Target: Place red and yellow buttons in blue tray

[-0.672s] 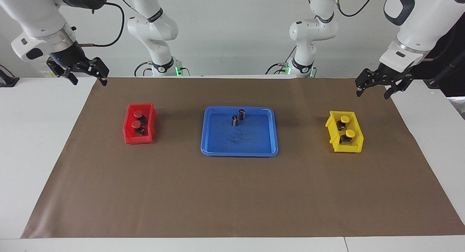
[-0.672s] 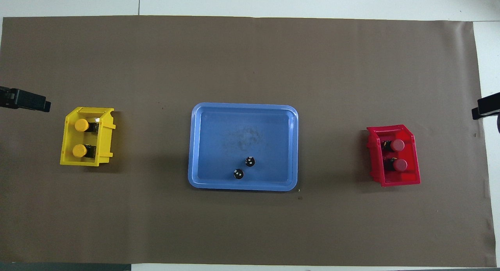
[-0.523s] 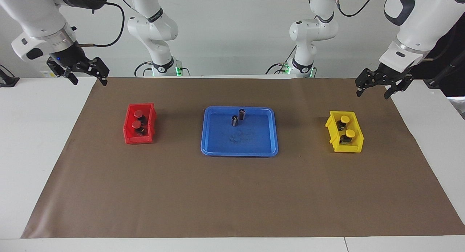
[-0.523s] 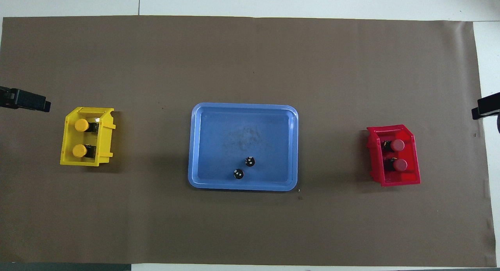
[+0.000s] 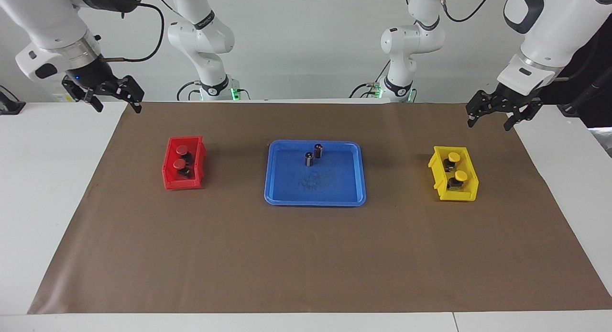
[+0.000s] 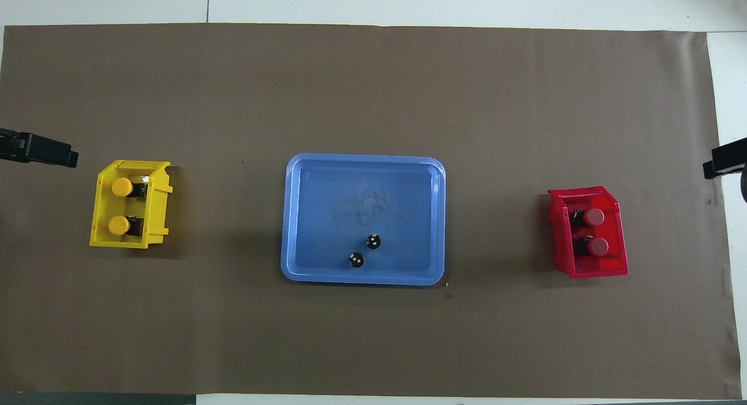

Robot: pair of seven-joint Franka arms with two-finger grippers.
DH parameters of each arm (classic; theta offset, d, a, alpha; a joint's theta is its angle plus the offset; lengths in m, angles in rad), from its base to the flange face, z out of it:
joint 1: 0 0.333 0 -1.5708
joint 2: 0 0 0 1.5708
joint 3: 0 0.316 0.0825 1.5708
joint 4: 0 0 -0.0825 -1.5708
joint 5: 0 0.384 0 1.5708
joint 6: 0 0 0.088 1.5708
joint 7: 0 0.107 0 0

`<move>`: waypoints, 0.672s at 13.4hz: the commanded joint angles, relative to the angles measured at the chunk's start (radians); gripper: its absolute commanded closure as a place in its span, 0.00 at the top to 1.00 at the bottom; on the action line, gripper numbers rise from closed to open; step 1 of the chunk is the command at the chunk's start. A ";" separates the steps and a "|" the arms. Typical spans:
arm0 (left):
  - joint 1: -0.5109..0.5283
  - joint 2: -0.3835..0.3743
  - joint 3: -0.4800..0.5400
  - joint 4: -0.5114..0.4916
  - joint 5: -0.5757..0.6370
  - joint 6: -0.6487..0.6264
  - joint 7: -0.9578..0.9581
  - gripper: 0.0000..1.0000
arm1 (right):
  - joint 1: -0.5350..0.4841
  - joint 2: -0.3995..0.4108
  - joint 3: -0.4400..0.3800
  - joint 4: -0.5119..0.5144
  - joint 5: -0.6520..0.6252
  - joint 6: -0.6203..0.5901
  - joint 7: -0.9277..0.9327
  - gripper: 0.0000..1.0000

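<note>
At the table's two ends, both grippers hang in the air with their fingers spread wide and nothing between them. The left gripper (image 5: pixel 492 119) hovers over the brown mat's (image 5: pixel 306 255) edge at the left arm's end, above and apart from the yellow bin (image 5: pixel 441 171). The right gripper (image 5: pixel 114 102) hovers by the mat's edge at the right arm's end, well apart from the red bin (image 5: pixel 168 171). Between the grippers, the three containers sit in a row across the mat. Two yellow buttons (image 5: pixel 454 157) lie in the yellow bin, and two red buttons (image 5: pixel 181 150) lie in the red bin, seemingly on their sides with black bodies showing. Between the bins rests the blue tray (image 5: pixel 275 179), holding only two dark cylinders (image 5: pixel 318 150) standing upright in its half nearer the robots. Farthest out, the mat runs bare to the table's (image 5: pixel 43 179) white edge.
</note>
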 commanded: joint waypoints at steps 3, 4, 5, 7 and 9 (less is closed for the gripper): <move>0.006 -0.021 0.003 -0.016 0.005 -0.052 0.000 1.00 | -0.002 -0.027 0.017 -0.047 -0.008 0.023 0.022 1.00; 0.006 -0.021 0.003 -0.016 0.005 -0.053 -0.001 1.00 | -0.002 -0.031 0.017 -0.053 -0.008 0.025 0.022 1.00; 0.006 -0.020 0.003 -0.014 0.006 -0.048 -0.017 1.00 | -0.003 -0.029 0.017 -0.055 -0.007 0.031 0.021 1.00; 0.004 -0.020 0.003 -0.014 0.008 -0.039 -0.075 1.00 | -0.003 -0.020 0.017 -0.061 -0.007 0.055 0.021 1.00; 0.004 -0.020 0.003 -0.014 0.009 -0.039 -0.072 1.00 | -0.002 -0.009 0.018 -0.111 0.005 0.122 0.024 1.00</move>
